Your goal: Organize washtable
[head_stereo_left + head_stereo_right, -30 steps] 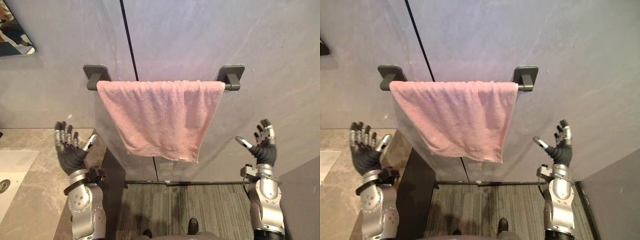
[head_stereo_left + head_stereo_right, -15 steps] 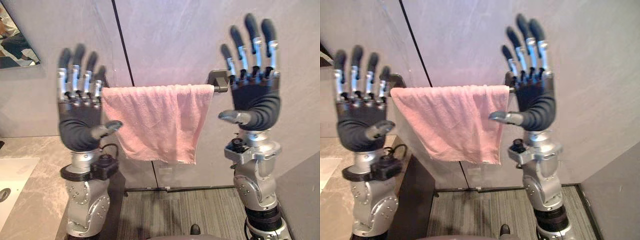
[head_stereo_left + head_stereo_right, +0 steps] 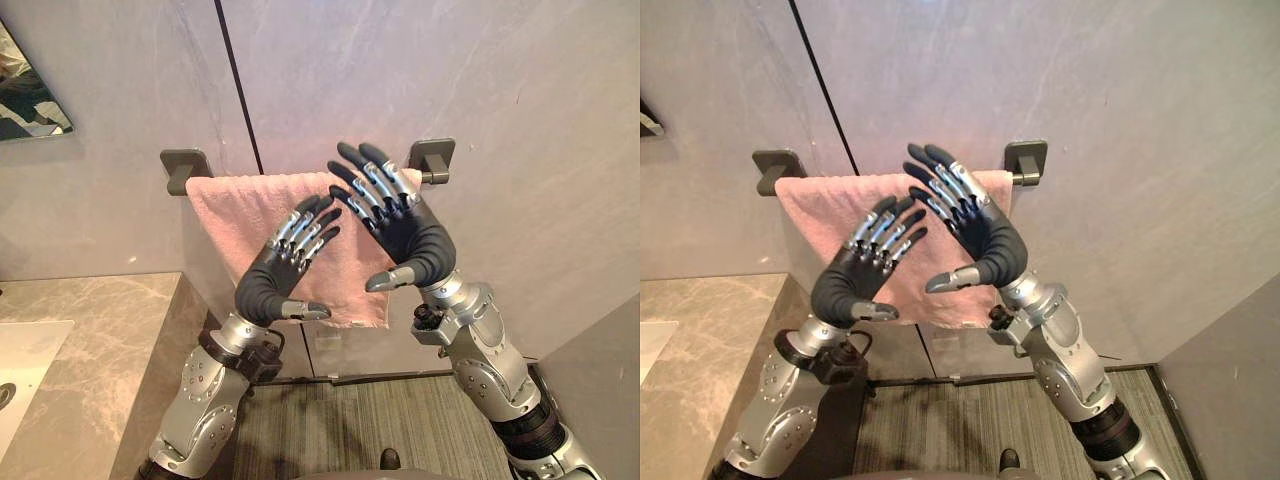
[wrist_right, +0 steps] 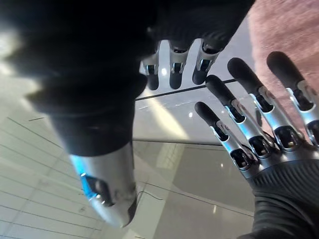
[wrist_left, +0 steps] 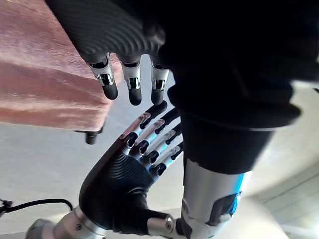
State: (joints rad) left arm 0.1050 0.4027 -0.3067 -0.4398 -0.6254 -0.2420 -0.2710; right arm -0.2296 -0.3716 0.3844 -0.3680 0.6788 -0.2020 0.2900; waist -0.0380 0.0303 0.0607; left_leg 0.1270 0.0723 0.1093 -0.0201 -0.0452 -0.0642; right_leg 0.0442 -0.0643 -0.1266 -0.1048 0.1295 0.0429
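Observation:
A pink towel hangs over a wall bar between two dark brackets. Both hands are raised in front of it, palms angled toward each other, with nothing held. My left hand is open before the towel's lower middle, fingers straight and pointing up to the right. My right hand is open just to its right and a little higher, covering the towel's right part. In the left wrist view my own fingers stretch toward the right hand's fingertips, close by. I cannot tell whether either hand touches the cloth.
A grey marble countertop with a white sink lies at the lower left. A mirror's corner shows on the grey wall at upper left. Striped grey floor lies under the towel.
Both hands have swung inward from either side of the towel and now meet in front of it, leaning toward each other. The view has shifted slightly.

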